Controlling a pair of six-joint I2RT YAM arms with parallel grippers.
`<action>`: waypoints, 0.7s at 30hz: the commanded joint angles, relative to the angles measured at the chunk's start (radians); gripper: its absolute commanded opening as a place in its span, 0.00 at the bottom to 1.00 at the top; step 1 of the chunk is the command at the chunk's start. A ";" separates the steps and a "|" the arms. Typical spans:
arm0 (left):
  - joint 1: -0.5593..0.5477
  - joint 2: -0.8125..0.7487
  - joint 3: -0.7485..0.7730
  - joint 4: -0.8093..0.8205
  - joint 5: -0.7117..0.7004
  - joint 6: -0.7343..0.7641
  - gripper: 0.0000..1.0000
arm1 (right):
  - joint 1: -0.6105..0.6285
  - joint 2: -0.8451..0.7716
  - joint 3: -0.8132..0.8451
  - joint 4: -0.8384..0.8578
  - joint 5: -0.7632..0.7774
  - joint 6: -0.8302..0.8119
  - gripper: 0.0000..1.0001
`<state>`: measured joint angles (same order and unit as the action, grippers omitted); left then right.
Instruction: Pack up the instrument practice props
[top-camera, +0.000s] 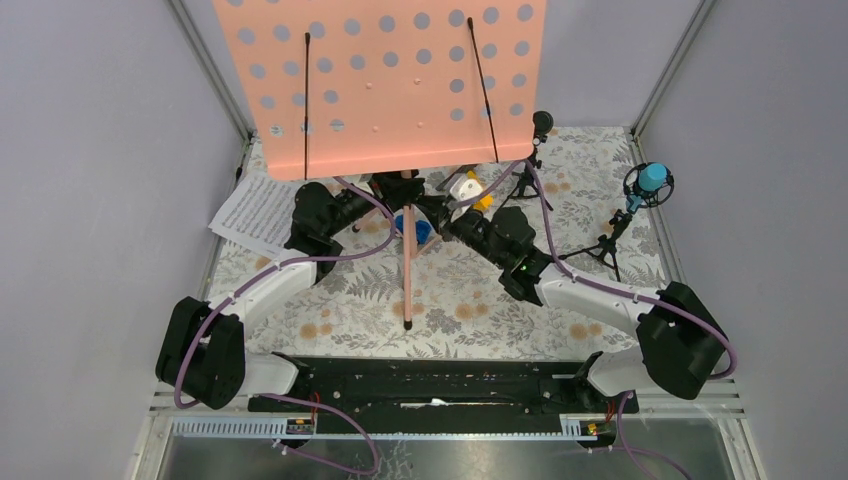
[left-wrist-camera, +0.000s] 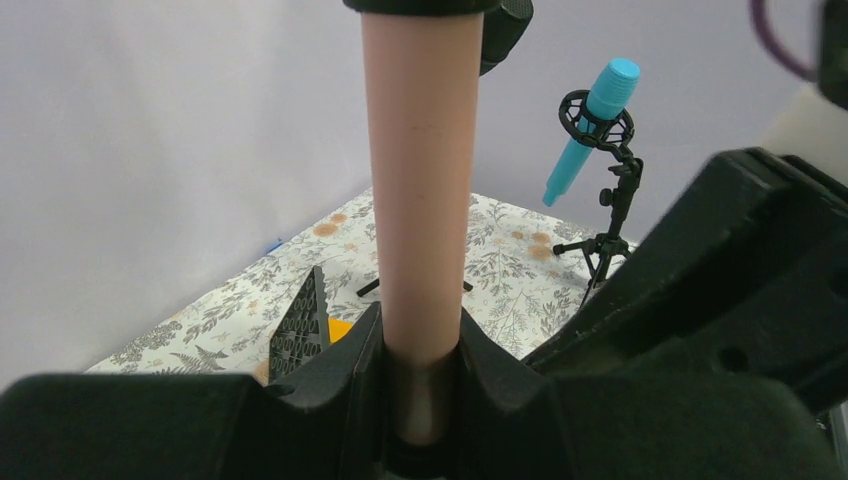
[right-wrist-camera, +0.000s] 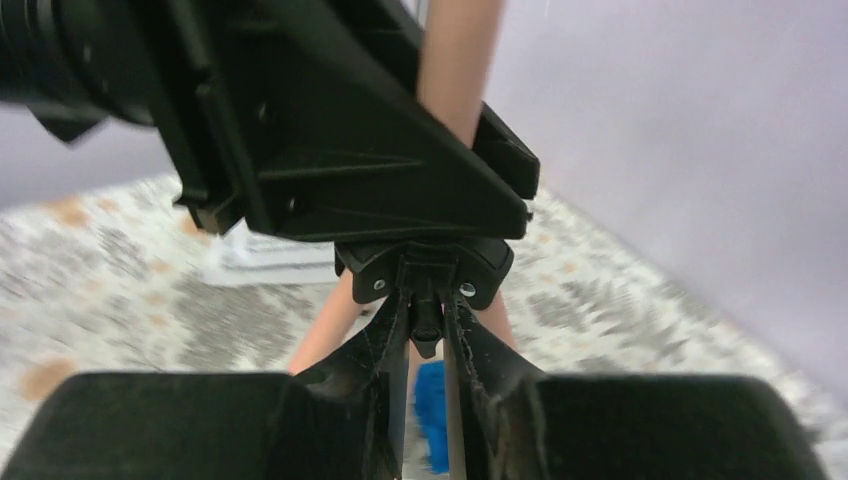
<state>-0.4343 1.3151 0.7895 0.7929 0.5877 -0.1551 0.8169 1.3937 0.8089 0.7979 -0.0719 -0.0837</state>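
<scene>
Top of pink music stand (top-camera: 385, 80) out of frame; blurry floral cloth (right-wrist-camera: 120, 290).

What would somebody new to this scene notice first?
The big pink perforated music stand, filling the top of the overhead view. Beneath it the left arm and right arm meet at its pole, the left jaws clamped round it. Toward the right rear stands a blue mic on a small black tripod.

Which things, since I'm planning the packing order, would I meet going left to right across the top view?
White sheet-music pages → music stand's near pink leg → black mic → blue mic.
</scene>
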 joint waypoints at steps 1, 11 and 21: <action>-0.006 0.034 -0.002 -0.138 0.033 -0.019 0.00 | 0.033 0.037 -0.071 -0.121 -0.152 -0.526 0.07; -0.004 0.054 0.015 -0.139 0.042 -0.041 0.00 | 0.076 0.061 -0.205 0.060 0.260 -1.226 0.41; 0.006 0.053 0.017 -0.146 0.034 -0.044 0.00 | 0.085 -0.260 -0.348 0.162 0.409 -0.374 0.71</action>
<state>-0.4343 1.3270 0.8009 0.7940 0.6136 -0.1734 0.8948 1.2945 0.4889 0.9024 0.2554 -0.9188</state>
